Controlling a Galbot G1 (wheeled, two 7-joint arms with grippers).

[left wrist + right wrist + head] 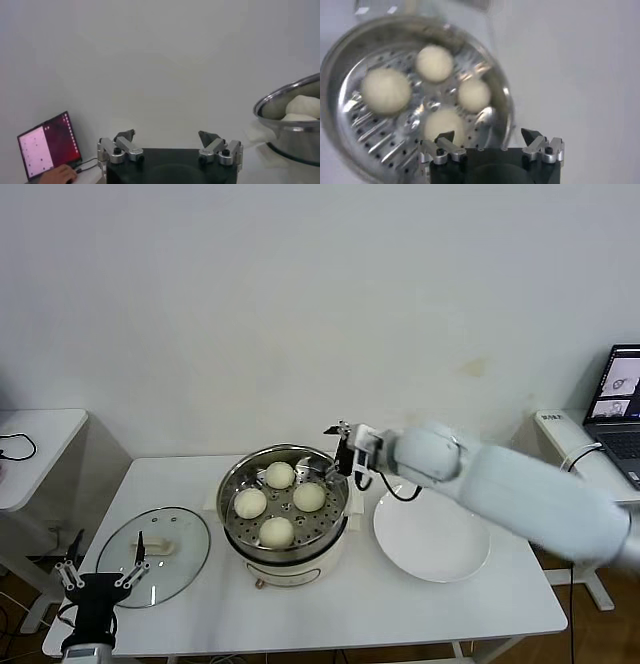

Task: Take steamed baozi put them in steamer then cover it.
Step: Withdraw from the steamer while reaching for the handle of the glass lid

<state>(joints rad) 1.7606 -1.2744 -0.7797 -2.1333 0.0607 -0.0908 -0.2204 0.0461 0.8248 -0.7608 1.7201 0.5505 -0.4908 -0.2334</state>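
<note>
The white table (330,609) carries everything. At its middle stands the steamer (284,502), a round, shiny steel basket with a perforated floor, seated on a cream-white pot base. To its right lies a flat white plate (432,536), bare. To its left, flat on the table and apart from the steamer, rests the cover (153,555), a clear glass disc with a metal rim and a cream rectangular handle at its centre.

Inside the steamer sit the four steamed baozi (279,503): small, smooth, off-white rounds, spaced apart in a rough diamond on the holed floor.

The right gripper (340,454) hangs just over the steamer's right rim, its fingers spread and holding nothing. The left gripper (100,569) is raised over the table's front-left corner, just beside the cover, its fingers also spread wide and empty.
</note>
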